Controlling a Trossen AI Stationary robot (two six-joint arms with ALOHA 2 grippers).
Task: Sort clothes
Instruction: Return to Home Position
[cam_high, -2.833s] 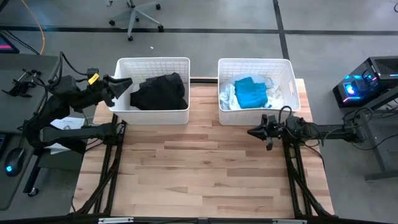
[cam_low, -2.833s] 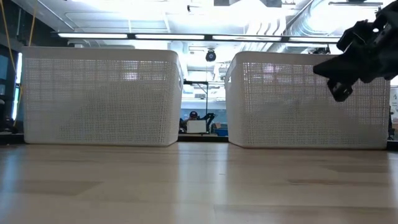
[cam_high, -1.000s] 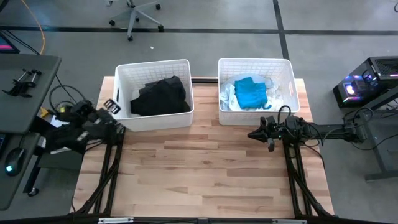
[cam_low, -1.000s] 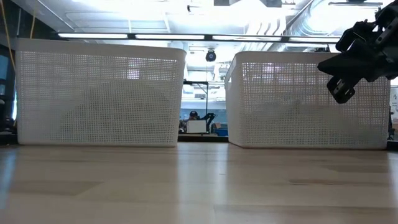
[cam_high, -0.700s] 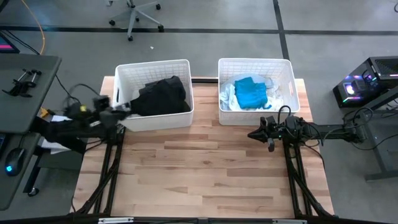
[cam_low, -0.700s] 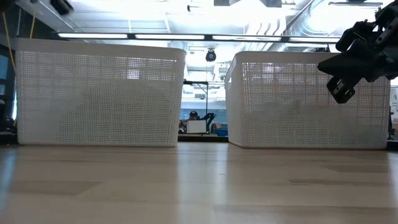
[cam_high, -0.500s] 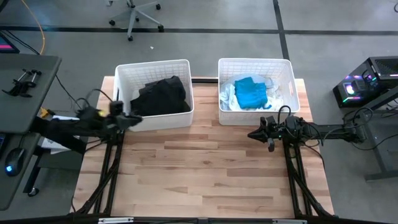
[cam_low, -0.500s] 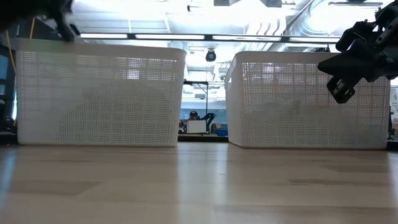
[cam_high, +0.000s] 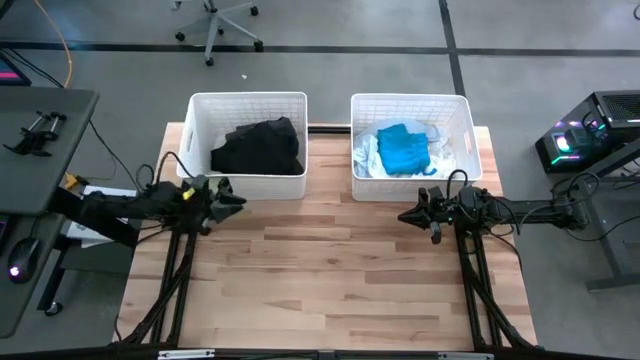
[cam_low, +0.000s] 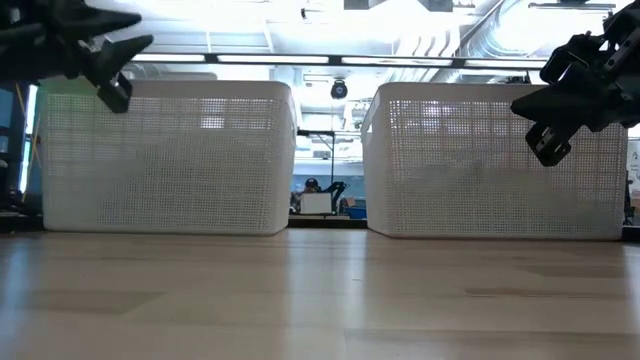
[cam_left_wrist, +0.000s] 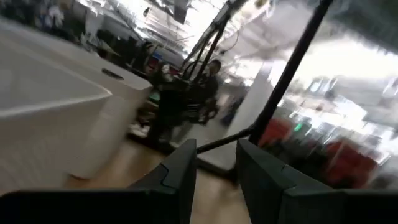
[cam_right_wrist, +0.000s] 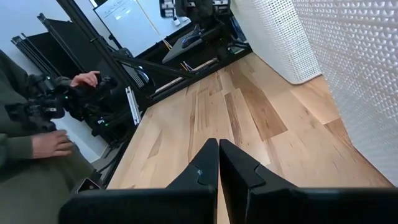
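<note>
Black clothes (cam_high: 258, 148) lie in the left white basket (cam_high: 199, 178). Bright blue (cam_high: 404, 148), white and pale clothes lie in the right white basket (cam_high: 470, 150). Both baskets stand at the table's far edge. My left gripper (cam_high: 238, 199) hovers just in front of the left basket's near wall, level and pointing toward the table's right. Its fingers stand a little apart and are empty in the left wrist view (cam_left_wrist: 216, 158). My right gripper (cam_high: 403, 213) hovers in front of the right basket, pointing left, shut and empty (cam_right_wrist: 218, 146).
Bare wooden table (cam_high: 330, 280) stretches from the baskets to the near edge. A gap (cam_low: 325, 205) separates the two baskets. A person (cam_right_wrist: 37, 149) sits beyond the table's near edge. A desk (cam_high: 40, 110) stands off the left edge and equipment (cam_high: 590, 130) off the right.
My left gripper has swung from the left basket's left side toward the near edge, to just in front of the left basket's near wall. The left basket has shifted a little toward the far edge and now stands square. My right arm has kept still.
</note>
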